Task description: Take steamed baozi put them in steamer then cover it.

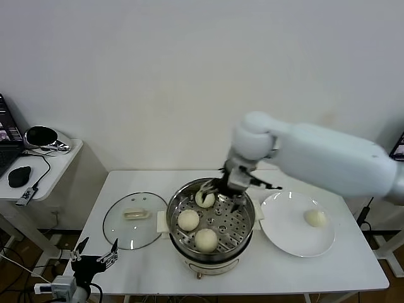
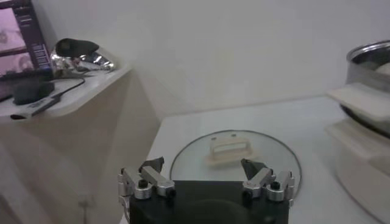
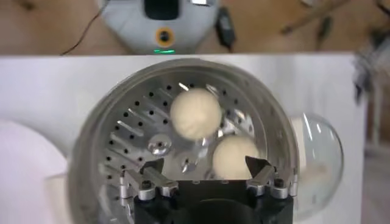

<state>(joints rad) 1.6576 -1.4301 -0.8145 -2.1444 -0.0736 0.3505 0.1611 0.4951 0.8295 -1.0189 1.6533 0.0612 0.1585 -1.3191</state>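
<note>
Fingers of left gripper (image 1: pixel 95 254) spread, holding nothing, parked low off the near table edge by the cover (image 1: pixel 134 219), which lies flat beside the steamer (image 1: pixel 211 222). Right gripper (image 1: pixel 221 187) hangs spread over the far side of the tray w/ nothing between its fingers, bun apparently let go. Best to go for the plate (image 1: pixel 297 224). Count: 4 steamed baozi (image 1: pixel 188 219), 3 in pot, 1 on plate; 1 cover, 1 steamer

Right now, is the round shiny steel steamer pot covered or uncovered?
Uncovered. The round clear glass lid lies flat on the table beside the steel steamer pot, whose perforated tray with three cream-white buns is in plain view.
</note>
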